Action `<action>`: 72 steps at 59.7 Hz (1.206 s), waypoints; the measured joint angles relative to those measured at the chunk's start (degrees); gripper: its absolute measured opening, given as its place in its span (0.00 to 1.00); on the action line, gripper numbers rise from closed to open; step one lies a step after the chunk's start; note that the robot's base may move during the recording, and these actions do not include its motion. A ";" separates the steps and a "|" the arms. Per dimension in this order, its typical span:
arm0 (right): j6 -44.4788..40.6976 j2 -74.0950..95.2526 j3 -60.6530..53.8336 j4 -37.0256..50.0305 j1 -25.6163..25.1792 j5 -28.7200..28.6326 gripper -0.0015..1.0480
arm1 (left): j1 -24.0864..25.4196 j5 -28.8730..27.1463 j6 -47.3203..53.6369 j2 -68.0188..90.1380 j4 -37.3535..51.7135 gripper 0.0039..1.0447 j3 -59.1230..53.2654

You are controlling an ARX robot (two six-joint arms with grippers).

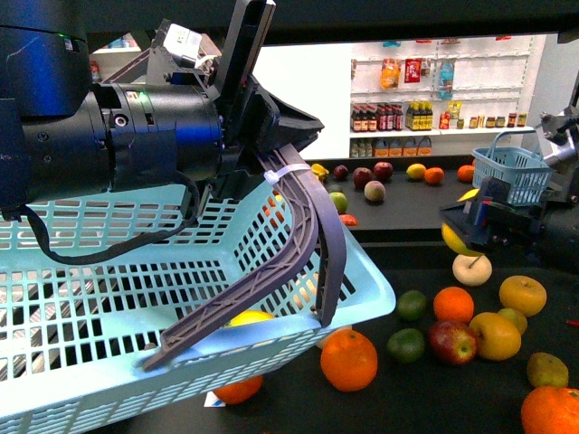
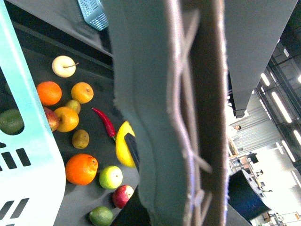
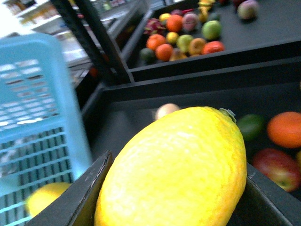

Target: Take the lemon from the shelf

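Both grippers clamp: right gripper (image 1: pixel 475 221) holding the bright-yellow oval lemon (image 3: pixel 174 169) above the matt-black shelf (image 1: pixel 470 398), left gripper (image 1: pixel 262 155) offering a pale-blue plastic basket (image 1: pixel 90 271) at nine o'clock.

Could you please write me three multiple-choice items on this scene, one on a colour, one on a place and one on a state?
1. What colour is the big basket?
A. Red. B. Light blue. C. Black.

2. Where is the lemon that fills the right wrist view?
A. In the basket. B. On the far wall racks. C. In the right gripper.

3. How is the right gripper?
A. Shut on the lemon. B. Open and empty. C. Out of view.

Answers:
1 B, its mesh walls are pale blue.
2 C, a dark finger flanks it on each side.
3 A, both sides press against the lemon.
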 joint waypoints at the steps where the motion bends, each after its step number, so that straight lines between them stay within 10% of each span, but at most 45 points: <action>1: 0.48 -0.04 -0.15 0.02 0.31 -0.09 0.61 | 0.00 0.02 0.00 0.00 0.00 0.06 0.00; 46: 5.31 7.23 1.07 2.27 12.46 1.92 0.61 | 0.02 -0.15 0.33 0.02 0.00 0.06 0.00; 61: 4.39 7.67 1.11 2.25 12.59 1.99 0.94 | 0.11 0.02 0.46 0.02 -0.02 0.06 0.00; 72: 4.13 7.65 0.98 2.67 12.50 2.05 0.93 | 0.13 -0.20 0.50 0.02 -0.02 0.06 0.00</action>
